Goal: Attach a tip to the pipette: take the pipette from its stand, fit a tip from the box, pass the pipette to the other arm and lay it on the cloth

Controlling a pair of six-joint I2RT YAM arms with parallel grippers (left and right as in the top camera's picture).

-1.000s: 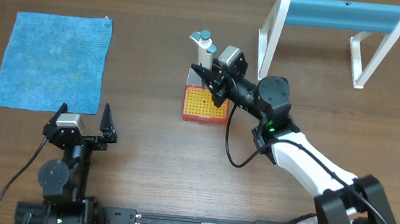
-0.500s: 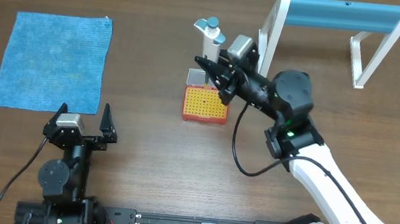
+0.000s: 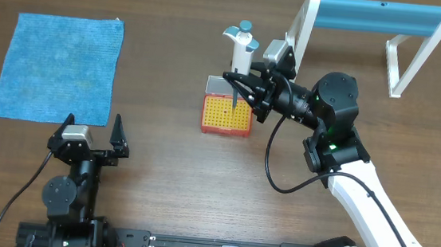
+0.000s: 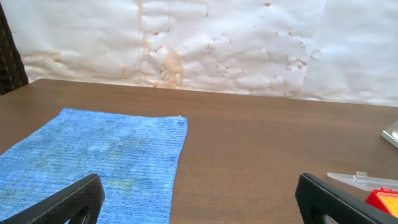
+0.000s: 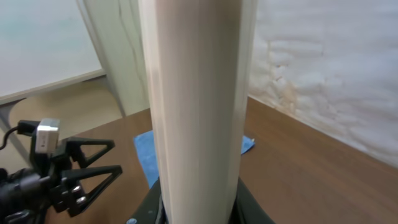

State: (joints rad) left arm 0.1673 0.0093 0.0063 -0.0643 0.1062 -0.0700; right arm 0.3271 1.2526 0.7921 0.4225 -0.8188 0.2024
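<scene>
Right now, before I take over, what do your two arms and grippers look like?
The left gripper and right gripper are black, with pointed triangular fingers and a silvery camera block behind them. The left arm is black; the right arm has black joints, a white link, a small green light and a looping black cable.

Matt wood-grain table, ribbed blue cloth, smooth white plastic pipette.

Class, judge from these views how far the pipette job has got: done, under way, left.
Done: the pipette is off the stand, clamped upright in the right gripper. Under way: its lower end sits over the tip box; a fitted tip cannot be confirmed. Left: handover to the open left gripper, then laying it on the cloth.
</scene>
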